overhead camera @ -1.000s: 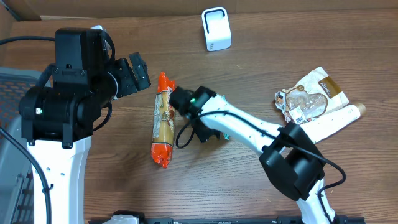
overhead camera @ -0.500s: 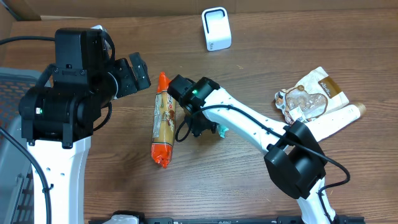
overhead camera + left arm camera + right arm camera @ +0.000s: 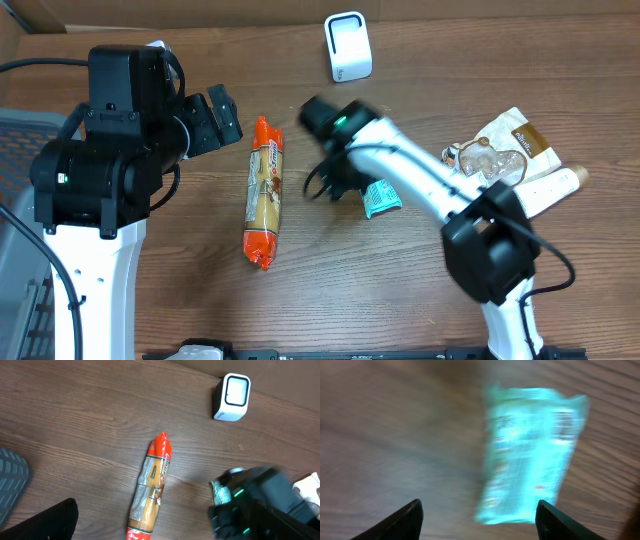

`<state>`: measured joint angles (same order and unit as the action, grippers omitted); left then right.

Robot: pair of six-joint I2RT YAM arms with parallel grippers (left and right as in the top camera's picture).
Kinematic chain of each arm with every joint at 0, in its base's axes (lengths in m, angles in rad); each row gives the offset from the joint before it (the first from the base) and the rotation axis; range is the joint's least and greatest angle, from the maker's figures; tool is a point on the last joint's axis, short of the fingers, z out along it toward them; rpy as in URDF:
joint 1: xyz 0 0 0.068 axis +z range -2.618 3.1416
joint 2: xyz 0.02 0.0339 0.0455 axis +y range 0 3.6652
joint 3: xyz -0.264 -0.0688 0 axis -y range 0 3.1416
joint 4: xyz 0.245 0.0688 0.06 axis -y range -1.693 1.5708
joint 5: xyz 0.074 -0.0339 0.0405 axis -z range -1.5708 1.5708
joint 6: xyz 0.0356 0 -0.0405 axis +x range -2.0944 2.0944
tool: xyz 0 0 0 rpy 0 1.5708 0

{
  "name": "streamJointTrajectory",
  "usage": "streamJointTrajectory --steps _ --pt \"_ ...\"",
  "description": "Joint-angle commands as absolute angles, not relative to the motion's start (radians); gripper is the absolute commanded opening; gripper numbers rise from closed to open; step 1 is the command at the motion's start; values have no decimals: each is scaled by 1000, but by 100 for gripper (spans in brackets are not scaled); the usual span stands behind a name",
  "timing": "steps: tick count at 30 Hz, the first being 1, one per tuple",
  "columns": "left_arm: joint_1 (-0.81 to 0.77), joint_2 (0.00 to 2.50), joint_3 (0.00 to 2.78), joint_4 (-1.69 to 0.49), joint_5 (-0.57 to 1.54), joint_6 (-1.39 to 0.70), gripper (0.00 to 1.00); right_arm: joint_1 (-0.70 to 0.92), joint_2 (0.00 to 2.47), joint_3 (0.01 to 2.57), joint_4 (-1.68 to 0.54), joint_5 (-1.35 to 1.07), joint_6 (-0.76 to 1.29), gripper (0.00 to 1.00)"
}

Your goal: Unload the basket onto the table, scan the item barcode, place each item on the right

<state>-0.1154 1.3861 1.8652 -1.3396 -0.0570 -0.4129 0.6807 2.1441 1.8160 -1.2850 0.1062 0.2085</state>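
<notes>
Nearest me, my right gripper (image 3: 480,510) hangs with jaws spread and empty. The teal packet (image 3: 530,455) lies flat on the table just beyond its fingertips, right of the orange snack tube (image 3: 264,192). Farther left, my left gripper (image 3: 215,118) stands wide open, holding nothing. I judge this the pick-up step: I must descend, pinch the packet, then present it to the scanner (image 3: 348,46) at the far edge.

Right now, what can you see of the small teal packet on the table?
The teal packet is a small, flat, glossy film pouch; its pale print is too blurred to read. It lies flat on the wooden table, right of the orange-ended roll and apart from it. The open right tool hovers over it without gripping.
</notes>
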Motion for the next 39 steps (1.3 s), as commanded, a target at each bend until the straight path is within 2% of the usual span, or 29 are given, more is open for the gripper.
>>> streamJointTrajectory --steps 1,3,5,7,13,21,25,29,35,39 --pt "-112 1388 1881 -1338 -62 -419 99 525 2106 1841 -1289 -66 153 73" --pt "-112 1388 1881 -1338 -62 -419 100 471 2106 1833 -1287 -159 93 73" --pt "-112 1388 1881 -1338 -62 -419 99 411 2106 1805 -1288 -257 18 82" --pt "-112 1388 1881 -1338 -62 -419 99 376 2106 1781 -1288 -311 -27 84" --pt "-112 1388 1881 -1338 -62 -419 99 301 2106 1657 -1223 -396 -88 82" --pt "-112 1388 1881 -1338 -62 -419 100 299 2106 1440 -1031 -464 -86 75" --pt "-112 1388 1881 -1338 -62 -419 99 299 2106 1334 -906 -512 -75 65" --pt "-112 1388 1881 -1338 -62 -419 99 299 2106 1255 -826 -525 -53 37" --pt "-112 1388 1881 -1338 -62 -419 99 299 2106 1252 -838 -527 -53 6" --pt "-112 1388 1881 -1338 -62 -419 100 296 2106 1276 -857 -530 -53 4"
